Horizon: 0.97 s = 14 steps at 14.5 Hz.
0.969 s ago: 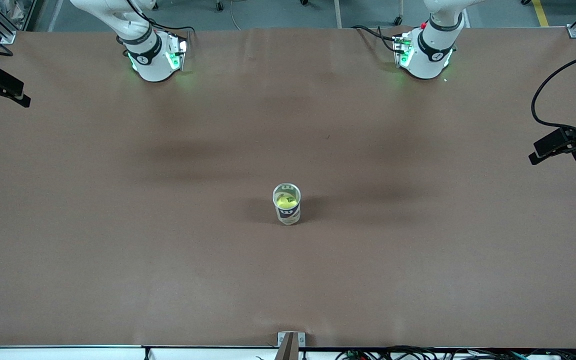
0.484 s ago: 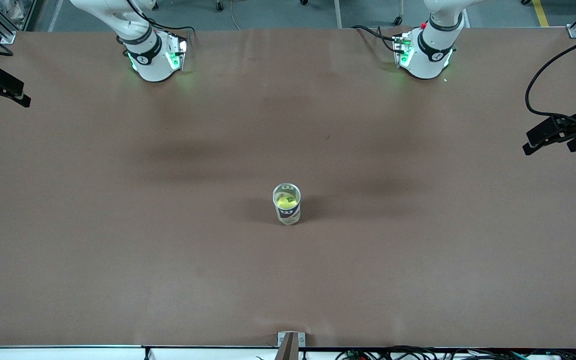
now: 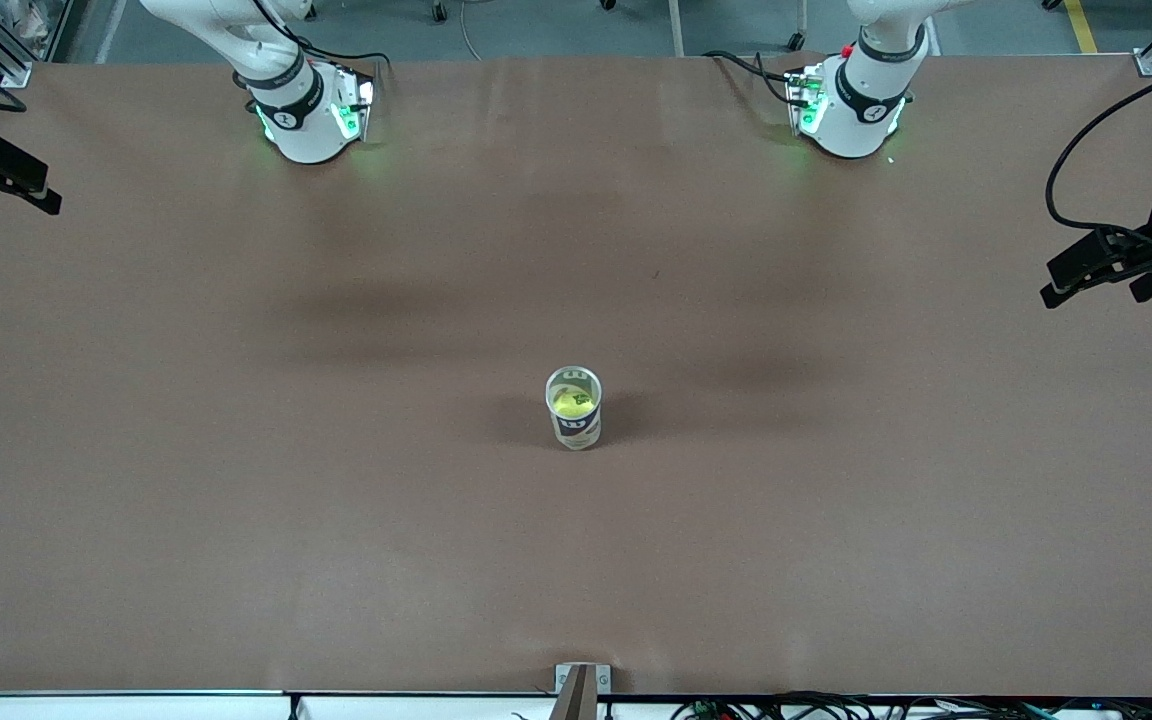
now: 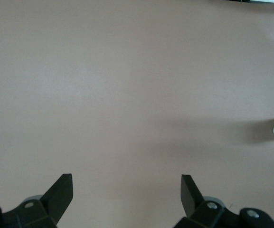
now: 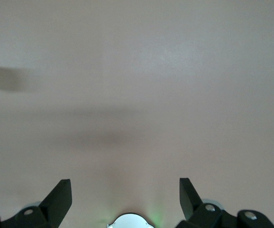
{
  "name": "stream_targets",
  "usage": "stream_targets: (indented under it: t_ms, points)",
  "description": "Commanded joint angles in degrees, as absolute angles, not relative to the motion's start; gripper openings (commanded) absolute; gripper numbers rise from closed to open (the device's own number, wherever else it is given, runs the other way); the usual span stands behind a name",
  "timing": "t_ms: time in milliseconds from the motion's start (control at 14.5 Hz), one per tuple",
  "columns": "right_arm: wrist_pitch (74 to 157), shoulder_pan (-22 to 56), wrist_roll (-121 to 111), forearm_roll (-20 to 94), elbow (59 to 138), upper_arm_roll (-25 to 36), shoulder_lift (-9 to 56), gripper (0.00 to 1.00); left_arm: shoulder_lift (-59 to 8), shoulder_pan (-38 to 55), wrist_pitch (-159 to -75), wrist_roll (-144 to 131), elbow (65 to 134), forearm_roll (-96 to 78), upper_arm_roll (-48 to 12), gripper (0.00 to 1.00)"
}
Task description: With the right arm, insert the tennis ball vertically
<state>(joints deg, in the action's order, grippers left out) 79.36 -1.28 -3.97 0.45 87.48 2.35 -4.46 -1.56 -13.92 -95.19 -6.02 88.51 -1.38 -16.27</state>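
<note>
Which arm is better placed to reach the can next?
Right, only by assignment. Left end effector and right end effector both hang open over the table's ends, away from the can holding the tennis ball.

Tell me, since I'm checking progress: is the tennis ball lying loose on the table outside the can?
No, the tennis ball sits inside the upright can, visible through its open top.

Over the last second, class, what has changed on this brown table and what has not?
Only the left arm's open tool moved: at the left arm's end of the table, it drew up and away from the front camera. Nothing was gripped or released. The right arm's open tool waits at its own end, and the clear upright can with the yellow-green tennis ball inside stayed put.
</note>
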Motion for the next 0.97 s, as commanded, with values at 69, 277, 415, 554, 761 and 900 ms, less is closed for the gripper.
stream_targets:
  t_ms: [69, 277, 415, 554, 761, 900]
  points:
    - [79.4, -1.8, -4.7, 0.7, 88.8, 2.1, -5.9, 1.0, -0.4, -3.8, -95.0, -4.9, 88.5, -0.6, -6.0, 1.0]
    - [79.4, -1.9, -4.7, 0.6, 88.8, 2.2, -5.9, 1.0, -1.1, 2.6, -94.7, -4.8, 86.8, -0.4, 0.9, 1.0]
    - [79.4, -1.9, -4.7, 0.6, 88.8, 2.2, -6.0, 1.0, -1.2, 2.8, -94.7, -4.8, 86.7, -0.4, 1.1, 1.0]
    - [79.4, -1.9, -4.7, 0.6, 88.8, 2.2, -6.0, 1.0, -1.2, 2.7, -94.7, -4.8, 86.7, -0.4, 1.0, 1.0]
    - [79.4, -2.0, -4.7, 0.7, 88.8, 2.2, -5.9, 1.0, -1.6, 2.1, -94.7, -4.7, 86.8, -0.4, 0.5, 1.0]
    - [79.4, -2.0, -4.7, 0.6, 88.8, 2.2, -5.9, 1.0, -1.6, 2.1, -94.7, -4.7, 86.9, -0.4, 0.5, 1.0]
